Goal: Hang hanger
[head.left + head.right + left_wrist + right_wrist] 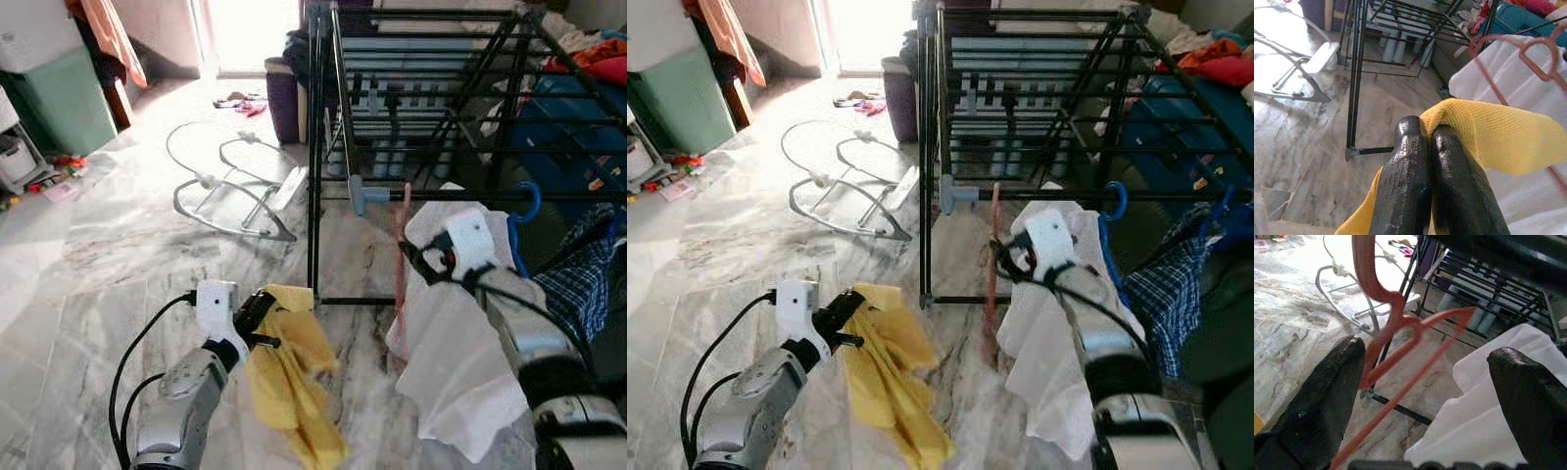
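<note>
at the drying rack (421, 108) the red hanger (1396, 328) beside white cloth (460, 372) hangs by its hook, so hanging looks about done. right gripper (1425, 382) is spread wide beside it; left gripper (1437, 161) is pinching a yellow cloth (289, 377), not yet hung.

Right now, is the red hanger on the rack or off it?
On it, apparently: the red hanger hooks over the drying rack's bar, white cloth beside it. Right gripper is open around it, not gripping.

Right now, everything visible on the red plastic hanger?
The red plastic hanger is thin and looks glossy, with a curved hook above a narrow neck and sloping shoulders. It hangs roughly upright by the black metal drying rack, beside the white cloth. In the right wrist view it sits between the open right gripper fingers, close to one; contact unclear.
</note>
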